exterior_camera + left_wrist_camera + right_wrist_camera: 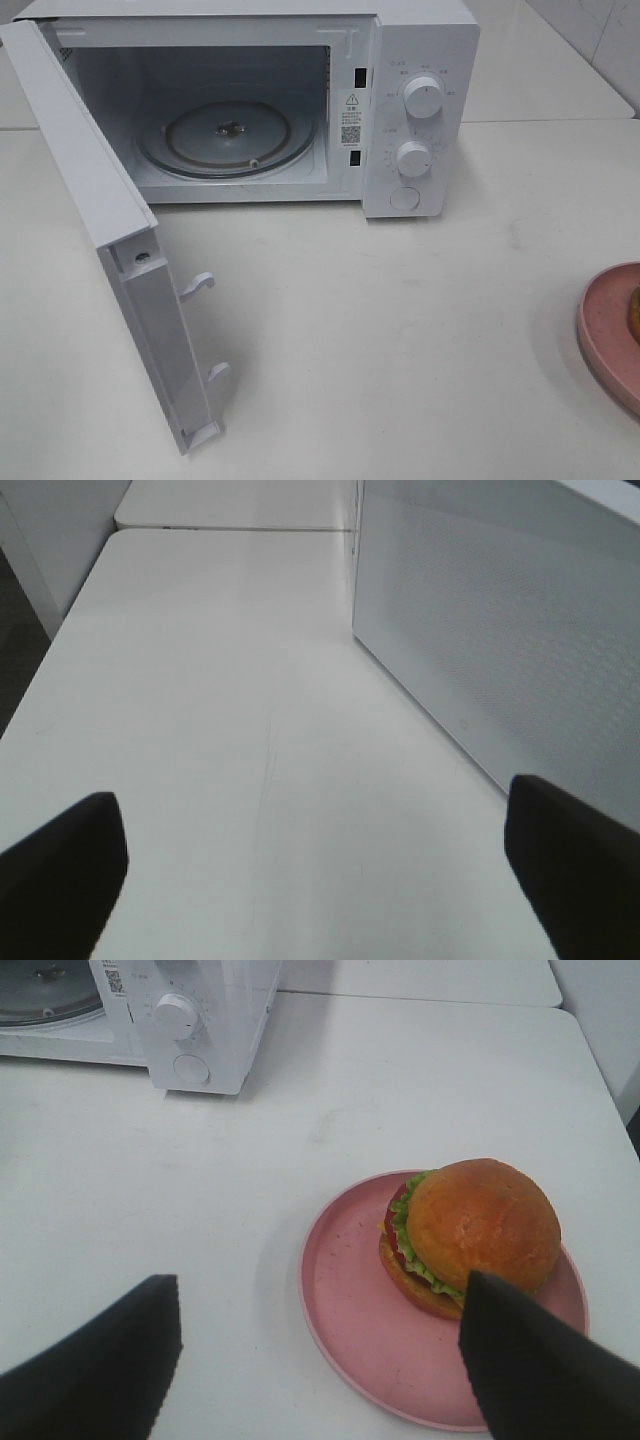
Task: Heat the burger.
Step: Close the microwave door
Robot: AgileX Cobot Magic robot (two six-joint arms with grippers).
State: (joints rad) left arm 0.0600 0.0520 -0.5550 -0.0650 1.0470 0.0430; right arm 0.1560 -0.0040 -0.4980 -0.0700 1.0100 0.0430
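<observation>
**Burger awaiting transfer to the open microwave**

Near right: the burger (470, 1232) sits toward the right side of a pink plate (345, 1290) on the white table (400, 330), evidently staged within the right arm's reach. The right gripper (320, 1360) hovers just short of the plate, jaws spread wide, grasping nothing. Near left: the left gripper (315, 870) hangs over bare tabletop beside the door (110, 230), likewise spread and empty. Far: the microwave (420, 120) stands with its door swung fully open, its glass turntable (228, 135) bare, ready to receive the food.
</observation>
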